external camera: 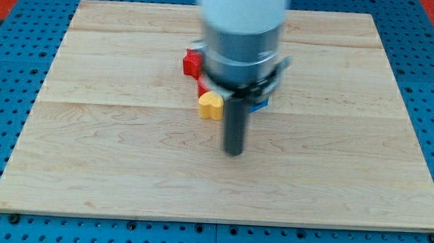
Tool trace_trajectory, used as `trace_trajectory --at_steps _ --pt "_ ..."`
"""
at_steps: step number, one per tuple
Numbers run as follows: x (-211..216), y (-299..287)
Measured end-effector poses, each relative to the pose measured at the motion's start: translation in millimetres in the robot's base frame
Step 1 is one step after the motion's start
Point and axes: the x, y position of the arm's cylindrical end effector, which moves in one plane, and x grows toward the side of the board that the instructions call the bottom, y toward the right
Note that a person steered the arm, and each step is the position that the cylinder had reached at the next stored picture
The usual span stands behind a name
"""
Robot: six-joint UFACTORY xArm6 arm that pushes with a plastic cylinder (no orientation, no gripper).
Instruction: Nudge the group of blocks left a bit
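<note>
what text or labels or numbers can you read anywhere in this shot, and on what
None: no word, number, label or sign can be read.
The wooden board is bare wood grain.
The red block, yellow block and the blue block part hidden behind the arm show plain faces.
The arm housing is blurred and shows no marking; my tip is plain dark.

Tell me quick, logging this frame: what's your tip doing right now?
My tip: no gripper, holds nothing; it sits just right of and below the yellow block, seemingly not touching. The arm hides part of the group.
</note>
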Motion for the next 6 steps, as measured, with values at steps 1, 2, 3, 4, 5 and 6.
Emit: trace_trajectory --at_steps 1,2,3,4,5,6 --pt "-50.7 21.5" --pt "-60.6 3.1" --pt "-62.4 1.9" --pt "-63.3 1.6" --pt "-63.3 -4.3" --pt "-64.2 -12.1"
